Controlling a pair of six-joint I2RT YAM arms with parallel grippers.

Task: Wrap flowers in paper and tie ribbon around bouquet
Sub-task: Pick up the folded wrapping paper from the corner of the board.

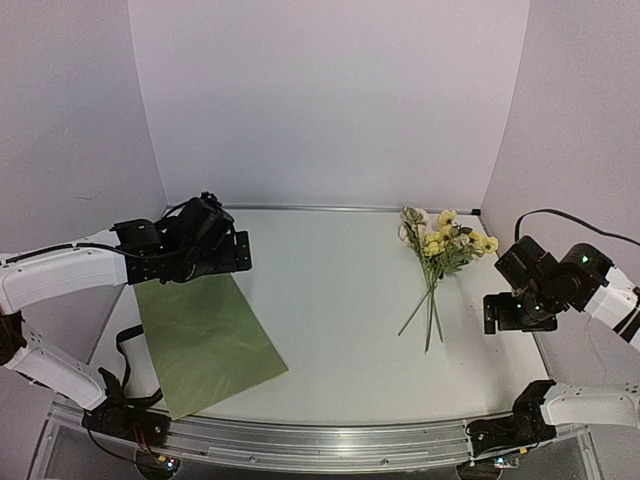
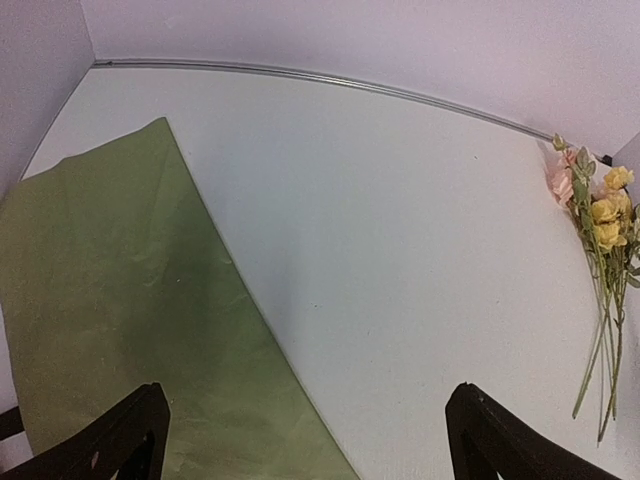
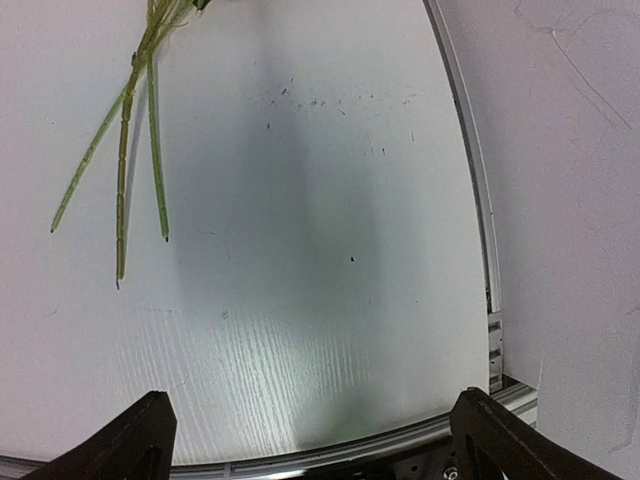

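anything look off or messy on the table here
Nothing spilled or damaged. The paper lies flat on the left but skewed, not square with the edges of the table. The flowers lie loose at the far right, stems fanned apart.

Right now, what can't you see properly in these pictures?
- Flowers: right wrist view, blooms cut off by the top edge; only stems show.
- Paper: left wrist view, near part cut off by the bottom edge; underside hidden everywhere.
- Black strip beside the paper, top view: too small to tell ribbon from cable.
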